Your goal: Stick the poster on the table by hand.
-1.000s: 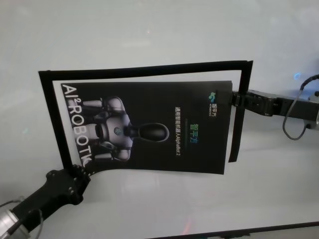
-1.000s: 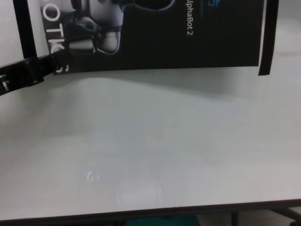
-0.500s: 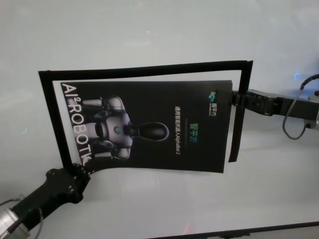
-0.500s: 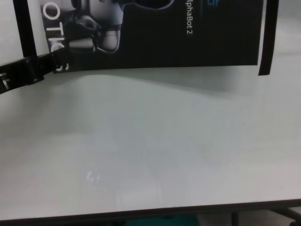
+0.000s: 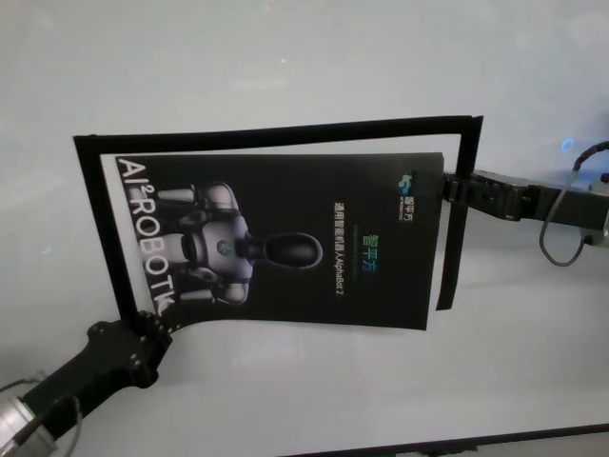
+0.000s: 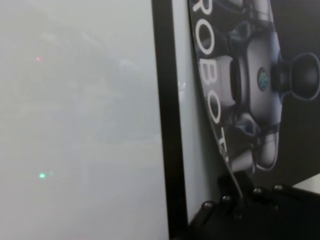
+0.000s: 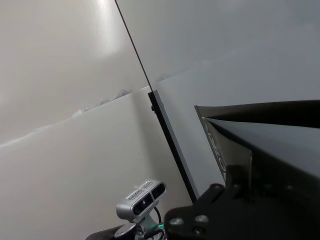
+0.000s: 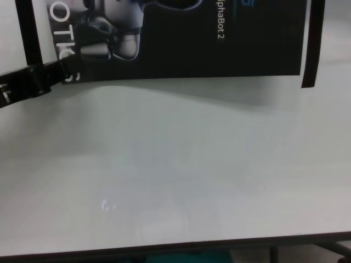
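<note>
A large black glossy poster (image 5: pixel 285 243) is held just above a wide, pale grey-white surface (image 5: pixel 285 57) by two robot hands, one at each end. It shows a grey-white robot picture with white lettering "AI² ROBOTIC" along the robot's left end and small text including "AlphaBot 2" near the middle. The left hand (image 5: pixel 152 328), black and studded with small screws, is clamped on the poster's near-left corner, right by the last letters; in the left wrist view the sheet's edge curves down into the closed fingers (image 6: pixel 235 192). The right hand (image 5: pixel 447 188) reaches in from the robot's right and pinches the poster's right edge near the far corner, its fingers closed on the sheet. Narrow black tape strips (image 5: pixel 276 133) form a frame around three sides of the poster: one along the far side, one down the left end, one down the right end. In the chest view the poster's near edge (image 8: pixel 181 74) casts a soft shadow on the surface below it, and the surface's thin dark front edge (image 8: pixel 181 245) runs across the bottom.
</note>
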